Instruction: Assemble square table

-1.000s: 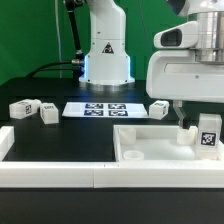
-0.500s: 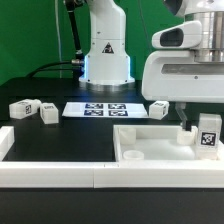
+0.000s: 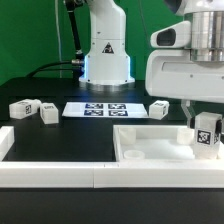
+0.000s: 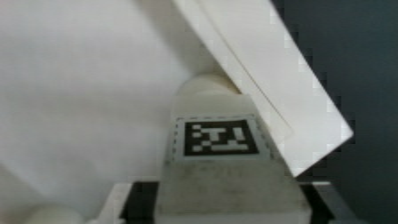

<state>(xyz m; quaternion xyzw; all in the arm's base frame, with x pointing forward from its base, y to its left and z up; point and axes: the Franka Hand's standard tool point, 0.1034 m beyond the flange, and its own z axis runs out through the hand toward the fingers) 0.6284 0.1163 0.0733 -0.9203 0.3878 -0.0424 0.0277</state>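
The square table top (image 3: 150,148), a white tray with a raised rim, lies at the front on the exterior view's right. A white tagged leg (image 3: 207,133) stands upright inside it near its right rim. My gripper (image 3: 203,140) comes down over this leg. In the wrist view the leg (image 4: 221,150) fills the gap between the fingers and both dark pads (image 4: 150,205) touch its sides, so the gripper (image 4: 224,208) is shut on it. The tray floor (image 4: 80,100) and rim (image 4: 267,70) lie beyond the leg. Three other legs (image 3: 22,107) (image 3: 48,113) (image 3: 159,108) lie loose on the black table.
The marker board (image 3: 96,108) lies flat at mid-table in front of the arm's white base (image 3: 105,55). Long white border rails run along the front (image 3: 60,176) and the exterior view's left (image 3: 6,140). A round socket (image 3: 132,156) shows in the tray's near corner.
The fingers have closed from wide open onto the upright leg. The leg has shifted slightly toward the exterior view's left.
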